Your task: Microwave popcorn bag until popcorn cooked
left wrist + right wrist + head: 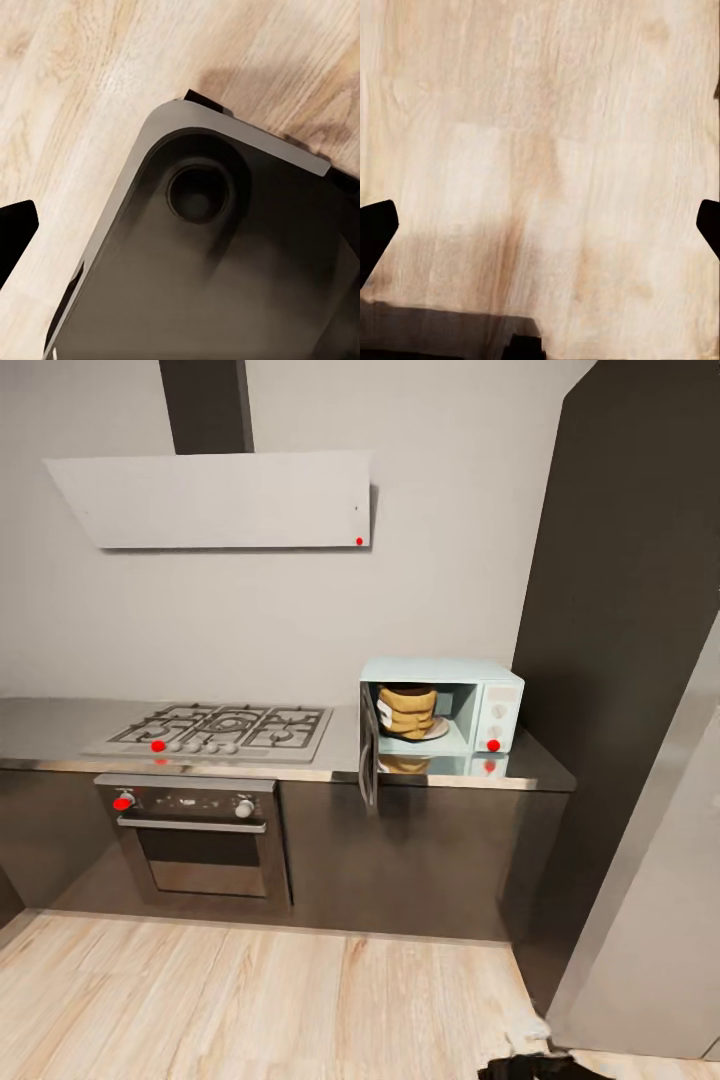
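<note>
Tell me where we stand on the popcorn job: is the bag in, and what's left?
Done: the popcorn bag sits inside the microwave, on its plate. In hand: nothing; the right gripper is open and empty over the wood floor, and the left wrist view faces the robot's base. Left: the microwave door hangs open, so it needs shutting before starting the heat. Cooked popcorn cannot be judged.

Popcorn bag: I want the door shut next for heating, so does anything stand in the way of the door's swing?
Nothing visible does. The popcorn bag sits inside the microwave; its door hangs open over the countertop edge.
</note>
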Robot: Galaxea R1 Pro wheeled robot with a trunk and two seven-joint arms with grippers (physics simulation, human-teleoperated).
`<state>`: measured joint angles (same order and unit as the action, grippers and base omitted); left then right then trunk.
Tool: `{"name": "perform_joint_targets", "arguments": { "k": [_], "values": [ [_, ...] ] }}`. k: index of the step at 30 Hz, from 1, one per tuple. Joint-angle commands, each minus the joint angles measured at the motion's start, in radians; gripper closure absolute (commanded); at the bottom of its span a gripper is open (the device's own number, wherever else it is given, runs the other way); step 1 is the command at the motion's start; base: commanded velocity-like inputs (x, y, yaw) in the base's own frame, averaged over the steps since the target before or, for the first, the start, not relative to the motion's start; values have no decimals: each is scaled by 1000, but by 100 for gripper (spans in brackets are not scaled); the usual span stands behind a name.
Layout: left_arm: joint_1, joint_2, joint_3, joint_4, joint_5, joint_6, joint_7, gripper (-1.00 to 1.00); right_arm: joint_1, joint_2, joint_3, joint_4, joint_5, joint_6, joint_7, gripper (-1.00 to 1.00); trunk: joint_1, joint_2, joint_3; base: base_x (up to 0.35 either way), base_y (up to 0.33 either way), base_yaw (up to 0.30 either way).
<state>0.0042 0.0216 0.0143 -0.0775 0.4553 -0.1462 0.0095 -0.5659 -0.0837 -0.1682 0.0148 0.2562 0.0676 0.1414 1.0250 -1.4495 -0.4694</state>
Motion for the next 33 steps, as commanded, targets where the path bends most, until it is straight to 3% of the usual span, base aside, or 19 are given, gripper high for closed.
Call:
{"name": "perform_joint_targets", "arguments": {
  "k": [1, 3, 9, 23, 33],
  "values": [
    [0, 0, 1, -1, 1, -1, 1, -100, 74, -1, -10, 11, 19, -22, -12, -100, 0, 0, -1, 0, 0, 0],
    [0, 0, 2, -1, 2, -2, 1, -100, 172, -5, -11, 18, 24, -37, -26, -100, 0, 0, -1, 0, 0, 0],
    [0, 0, 3, -1, 2, -1, 1, -100, 270, -6, -18, 19, 20, -58, -46, -100, 0, 0, -1, 0, 0, -164],
    [0, -1, 1, -1, 2, 0, -1, -100, 278, -7, -22, 19, 18, -61, -46, -100, 0, 0, -1, 2, 0, -286],
    [0, -1, -10, 2, -7, 13, -2, -100, 278, -7, -18, 19, 24, -64, -46, -100, 0, 0, -1, 284, 0, -119]
  ]
}}
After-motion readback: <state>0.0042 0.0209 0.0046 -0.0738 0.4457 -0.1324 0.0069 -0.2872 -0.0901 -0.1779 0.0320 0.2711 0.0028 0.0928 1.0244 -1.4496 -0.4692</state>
